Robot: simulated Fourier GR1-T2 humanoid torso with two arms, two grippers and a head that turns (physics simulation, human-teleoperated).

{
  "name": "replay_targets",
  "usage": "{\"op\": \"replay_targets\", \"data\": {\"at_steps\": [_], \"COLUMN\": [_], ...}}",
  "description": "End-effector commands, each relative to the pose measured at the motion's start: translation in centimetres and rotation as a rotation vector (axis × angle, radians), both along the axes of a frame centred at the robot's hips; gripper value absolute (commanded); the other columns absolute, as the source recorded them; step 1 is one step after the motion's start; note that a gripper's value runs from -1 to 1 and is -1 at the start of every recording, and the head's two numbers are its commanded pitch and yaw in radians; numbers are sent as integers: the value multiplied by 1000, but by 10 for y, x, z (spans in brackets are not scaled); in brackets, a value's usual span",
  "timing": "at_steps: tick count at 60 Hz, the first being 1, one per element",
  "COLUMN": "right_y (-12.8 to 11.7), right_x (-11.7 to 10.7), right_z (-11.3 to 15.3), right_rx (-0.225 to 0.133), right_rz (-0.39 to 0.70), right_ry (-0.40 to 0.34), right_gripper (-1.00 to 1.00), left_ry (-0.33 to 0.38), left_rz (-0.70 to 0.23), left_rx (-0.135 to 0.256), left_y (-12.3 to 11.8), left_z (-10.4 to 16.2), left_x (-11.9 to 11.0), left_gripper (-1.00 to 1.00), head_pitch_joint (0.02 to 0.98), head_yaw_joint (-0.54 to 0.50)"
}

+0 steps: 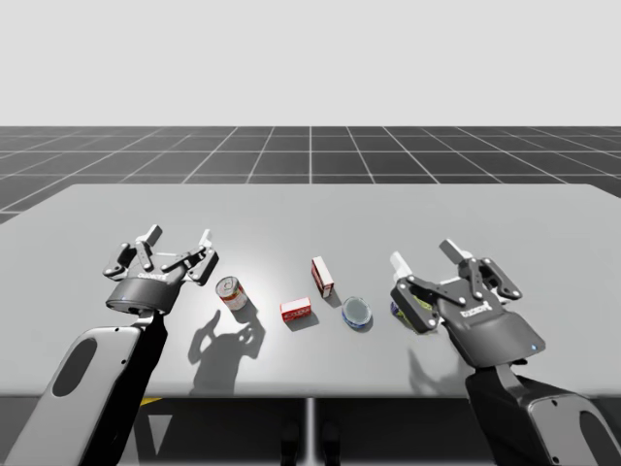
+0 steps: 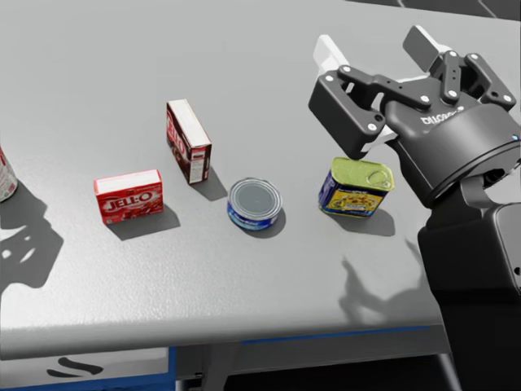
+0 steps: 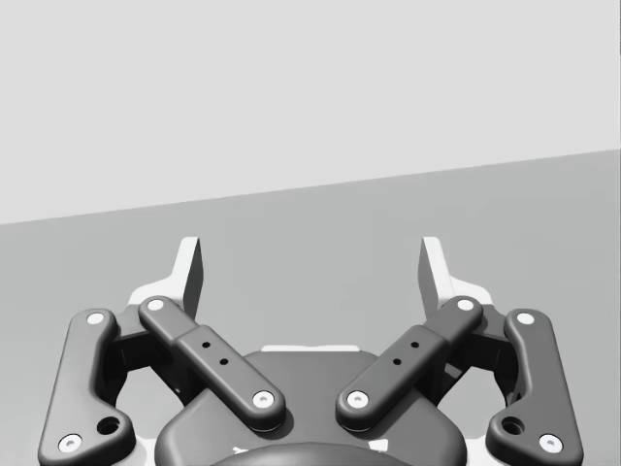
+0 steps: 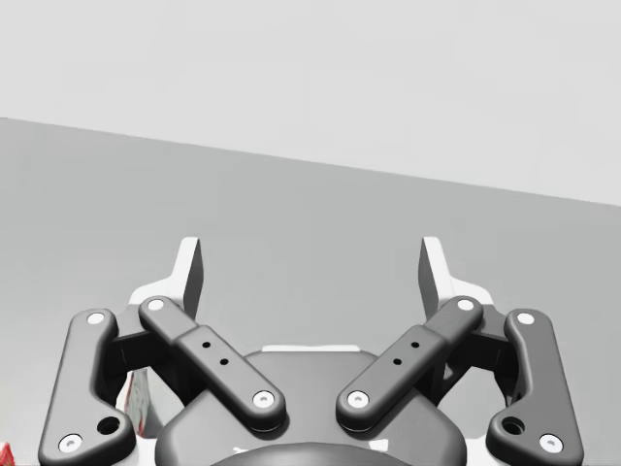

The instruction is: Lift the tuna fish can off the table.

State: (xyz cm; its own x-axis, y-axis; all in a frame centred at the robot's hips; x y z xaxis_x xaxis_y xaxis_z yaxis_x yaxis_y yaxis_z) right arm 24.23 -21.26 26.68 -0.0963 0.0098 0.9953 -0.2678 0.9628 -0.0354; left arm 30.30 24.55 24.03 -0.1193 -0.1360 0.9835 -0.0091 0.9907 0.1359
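The tuna fish can (image 1: pixel 357 312) (image 2: pixel 255 204) is low and round, with a blue side and a grey lid. It lies flat near the table's front edge. My right gripper (image 1: pixel 425 254) (image 2: pixel 376 45) (image 4: pixel 310 267) hovers open to the right of the can and above the table, with nothing between its fingers. My left gripper (image 1: pixel 179 254) (image 3: pixel 310 267) stands open far to the left, also holding nothing.
A blue and yellow rectangular can (image 2: pixel 356 187) lies just under my right gripper. Two red boxes (image 2: pixel 129 195) (image 2: pixel 188 140) sit left of the tuna can. A red and white upright can (image 1: pixel 230 291) stands near my left gripper. The grey table (image 1: pixel 310 214) stretches wide behind.
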Motion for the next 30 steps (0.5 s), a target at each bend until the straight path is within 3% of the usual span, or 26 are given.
{"op": "replay_targets", "data": {"at_steps": [1, 9, 14, 21, 30], "right_y": [22, 31, 36, 43, 54], "right_x": [-43, -69, -82, -91, -89], "right_z": [-11, -22, -35, -55, -91], "right_rx": [-60, -63, -76, -102, -80], "right_rz": [82, 136, 153, 188, 182], "right_ry": [29, 84, 72, 101, 206], "right_gripper": [-1000, -1000, -1000, -1000, -1000], "left_ry": [0, -1, 0, -1, -12], "left_rz": [-1, -4, -9, -11, -7], "left_rx": [-2, -5, -7, -7, 8], "left_y": [0, -1, -1, -2, -3], "left_z": [0, 0, 0, 0, -1], "left_x": [0, -1, 0, 0, 1], "left_gripper": [-1000, -1000, -1000, -1000, -1000], "head_pitch_joint": [909, 909, 908, 908, 907], "head_yaw_joint": [-211, -210, -208, -208, -200]}}
